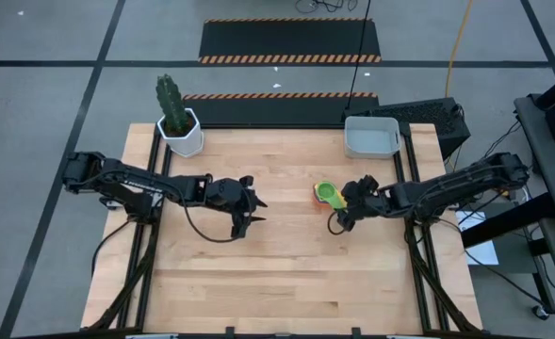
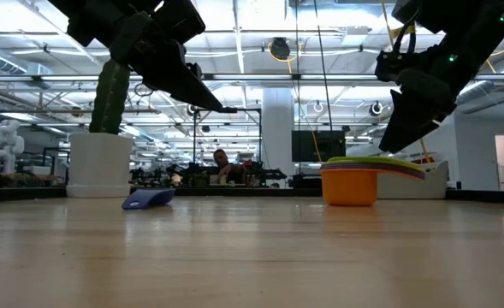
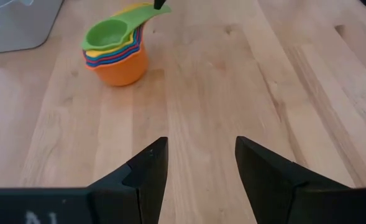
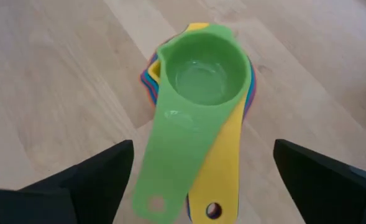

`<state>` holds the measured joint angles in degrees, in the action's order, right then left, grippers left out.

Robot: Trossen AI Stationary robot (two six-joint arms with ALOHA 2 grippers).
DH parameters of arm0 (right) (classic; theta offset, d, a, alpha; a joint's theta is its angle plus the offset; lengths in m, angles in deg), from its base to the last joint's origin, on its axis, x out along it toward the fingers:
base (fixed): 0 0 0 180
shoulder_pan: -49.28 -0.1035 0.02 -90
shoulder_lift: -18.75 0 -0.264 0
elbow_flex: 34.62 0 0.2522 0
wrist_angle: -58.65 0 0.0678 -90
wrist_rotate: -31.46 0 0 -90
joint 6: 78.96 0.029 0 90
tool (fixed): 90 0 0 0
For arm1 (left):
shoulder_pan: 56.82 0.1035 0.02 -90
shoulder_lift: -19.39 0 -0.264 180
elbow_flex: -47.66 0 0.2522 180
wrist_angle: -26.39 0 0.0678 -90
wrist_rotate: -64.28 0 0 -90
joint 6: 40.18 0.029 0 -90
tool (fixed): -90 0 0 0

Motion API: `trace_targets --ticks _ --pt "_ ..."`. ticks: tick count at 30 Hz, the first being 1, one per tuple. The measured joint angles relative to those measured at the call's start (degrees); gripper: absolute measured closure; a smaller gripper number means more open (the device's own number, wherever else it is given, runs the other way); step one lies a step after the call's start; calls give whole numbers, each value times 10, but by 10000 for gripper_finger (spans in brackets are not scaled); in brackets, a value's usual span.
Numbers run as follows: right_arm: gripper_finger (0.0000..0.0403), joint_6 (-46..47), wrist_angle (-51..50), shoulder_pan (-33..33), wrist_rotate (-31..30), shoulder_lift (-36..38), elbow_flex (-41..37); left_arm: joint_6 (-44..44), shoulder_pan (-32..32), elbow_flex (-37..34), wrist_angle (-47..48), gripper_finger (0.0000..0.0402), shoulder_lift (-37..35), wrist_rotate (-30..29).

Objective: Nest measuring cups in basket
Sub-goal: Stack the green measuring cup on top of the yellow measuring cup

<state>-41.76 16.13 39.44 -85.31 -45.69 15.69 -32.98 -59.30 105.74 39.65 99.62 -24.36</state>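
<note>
My right pincer (image 4: 201, 180) hangs with jaws apart directly over the nested measuring cups (image 4: 200, 81) on the counter (image 1: 286, 273), their handles running back between its fingers. The basket (image 1: 371, 137) sits beyond at the far edge. My left pincer (image 1: 247, 209), also apart, waits farther off.

- Nested measuring cups (image 3: 115, 51), green on top, orange outermost, stand on the wooden table (image 3: 232, 93)
- Grey basket (image 3: 15, 25) nearby
- Left gripper (image 3: 201, 171) fingers apart, empty
</note>
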Motion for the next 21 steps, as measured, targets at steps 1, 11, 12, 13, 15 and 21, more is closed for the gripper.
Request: trace_targets --ticks 1,11,12,13,15,21 --pt "18 0 2 2 1 0 -2 0 0 0 0 213 0 0" --pt "10 -9 54 32 61 0 -48 9 0 0 0 213 0 0" --pt "11 -9 55 35 60 0 -50 11 0 0 0 213 0 0" --pt "11 -8 55 37 58 0 -51 11 0 0 0 213 0 0" --pt "11 -9 49 42 51 0 -52 11 0 0 0 213 0 0" --pt "30 -43 29 56 46 -7 -52 11 0 0 0 213 0 0"
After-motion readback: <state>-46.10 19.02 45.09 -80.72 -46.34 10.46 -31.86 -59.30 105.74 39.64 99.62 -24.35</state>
